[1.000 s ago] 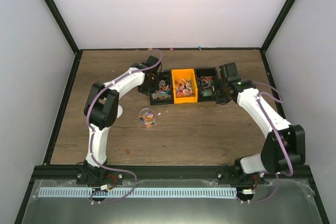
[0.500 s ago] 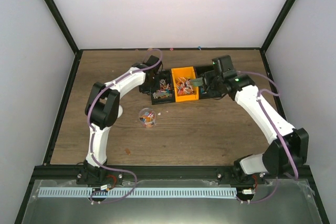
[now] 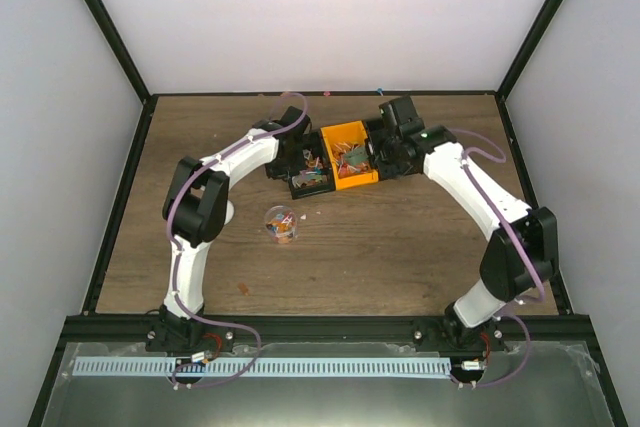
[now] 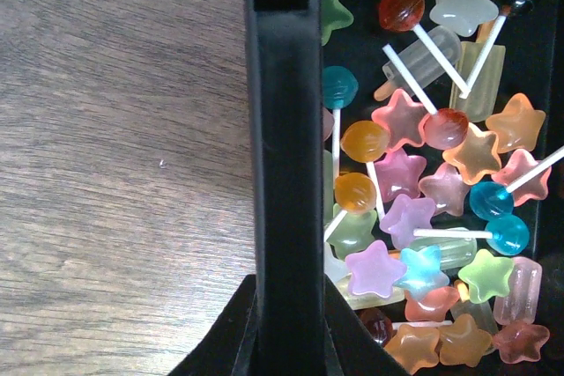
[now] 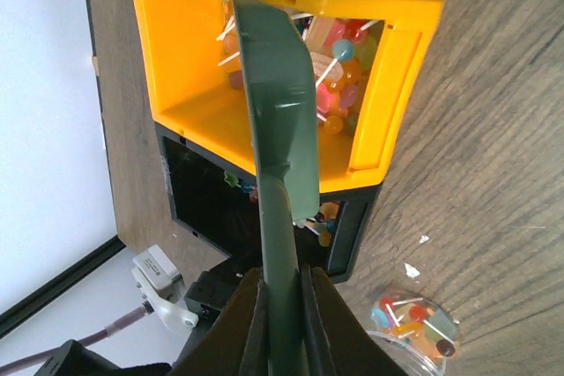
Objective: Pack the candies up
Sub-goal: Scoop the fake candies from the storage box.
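The candies (image 4: 414,217) are small star-shaped sweets and lollipops in mixed colours, filling a black bin (image 3: 308,179). My left gripper (image 4: 284,305) is shut on that bin's black side wall (image 4: 284,129); it also shows in the top view (image 3: 295,155). More candies (image 5: 339,68) lie in the orange bin (image 5: 203,121), which sits beside the black bin (image 3: 348,157). My right gripper (image 5: 282,292) is shut on the handle of the green scoop (image 5: 278,129), whose blade reaches into the orange bin. The right gripper (image 3: 378,154) is at that bin's right side.
A small clear round jar (image 3: 280,224) with a few candies stands on the wooden table in front of the bins; it also shows in the right wrist view (image 5: 414,328). A white round object (image 3: 228,212) lies by the left arm. Another black bin (image 3: 398,159) is under the right wrist.
My right gripper has swung left from the right-hand black bin to the orange bin, scoop in hand. The orange bin has turned slightly. The left arm has not moved.
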Robot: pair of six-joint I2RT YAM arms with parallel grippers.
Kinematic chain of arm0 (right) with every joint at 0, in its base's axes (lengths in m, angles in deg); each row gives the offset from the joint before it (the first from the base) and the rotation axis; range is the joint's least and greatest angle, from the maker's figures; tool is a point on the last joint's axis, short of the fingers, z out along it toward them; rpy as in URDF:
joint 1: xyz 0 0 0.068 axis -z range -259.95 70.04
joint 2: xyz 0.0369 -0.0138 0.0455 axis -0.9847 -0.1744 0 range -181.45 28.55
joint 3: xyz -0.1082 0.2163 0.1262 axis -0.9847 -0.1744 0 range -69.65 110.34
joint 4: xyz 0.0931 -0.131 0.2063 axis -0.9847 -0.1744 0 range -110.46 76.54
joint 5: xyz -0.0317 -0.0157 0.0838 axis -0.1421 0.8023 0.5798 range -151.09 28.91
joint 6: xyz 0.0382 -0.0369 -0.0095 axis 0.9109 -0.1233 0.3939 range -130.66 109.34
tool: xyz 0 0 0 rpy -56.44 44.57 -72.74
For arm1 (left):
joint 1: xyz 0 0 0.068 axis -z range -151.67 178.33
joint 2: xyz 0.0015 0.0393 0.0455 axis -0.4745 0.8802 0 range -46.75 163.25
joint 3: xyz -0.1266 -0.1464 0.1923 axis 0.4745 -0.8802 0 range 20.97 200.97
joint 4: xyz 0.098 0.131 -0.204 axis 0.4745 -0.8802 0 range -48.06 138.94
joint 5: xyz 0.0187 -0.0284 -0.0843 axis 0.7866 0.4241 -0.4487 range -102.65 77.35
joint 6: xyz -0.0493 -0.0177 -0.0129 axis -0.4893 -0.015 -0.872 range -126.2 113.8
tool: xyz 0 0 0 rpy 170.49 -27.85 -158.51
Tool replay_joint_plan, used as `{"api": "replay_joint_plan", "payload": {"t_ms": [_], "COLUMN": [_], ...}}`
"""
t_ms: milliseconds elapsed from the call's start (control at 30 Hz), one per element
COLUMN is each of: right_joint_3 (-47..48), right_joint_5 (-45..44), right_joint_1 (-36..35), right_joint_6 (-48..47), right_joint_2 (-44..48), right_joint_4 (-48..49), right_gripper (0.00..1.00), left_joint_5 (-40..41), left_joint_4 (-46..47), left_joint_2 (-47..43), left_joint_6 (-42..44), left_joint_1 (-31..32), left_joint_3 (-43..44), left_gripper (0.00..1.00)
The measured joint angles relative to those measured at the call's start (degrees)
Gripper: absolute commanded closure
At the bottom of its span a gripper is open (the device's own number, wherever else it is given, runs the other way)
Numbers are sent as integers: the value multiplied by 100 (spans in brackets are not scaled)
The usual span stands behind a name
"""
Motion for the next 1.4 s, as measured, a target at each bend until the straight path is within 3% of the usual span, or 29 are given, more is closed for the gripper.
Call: {"api": "replay_joint_plan", "payload": {"t_ms": [367, 633, 1000, 1233, 1400], "right_joint_3": [612, 625, 782, 774, 334], "right_joint_5": [166, 195, 472, 592, 573], "right_joint_1": [-44, -52, 114, 153, 63], "right_joint_6": [-39, -35, -254, -435, -411], "right_joint_2": [-590, -629, -1687, -1637, -1123], "right_joint_4": [-894, -938, 247, 315, 168], "right_gripper": [99, 99, 99, 99, 99], "left_joint_5": [85, 87, 142, 214, 234], "left_joint_4": [-15, -17, -15, -13, -13], "left_joint_2": [0, 2, 2, 2, 2], "left_joint_6": [-149, -149, -127, -136, -138], "left_joint_1": [9, 11, 17, 17, 22], "left_joint_3": [-2, -2, -9, -9, -9], "left_gripper": [96, 96, 96, 96, 96]}}
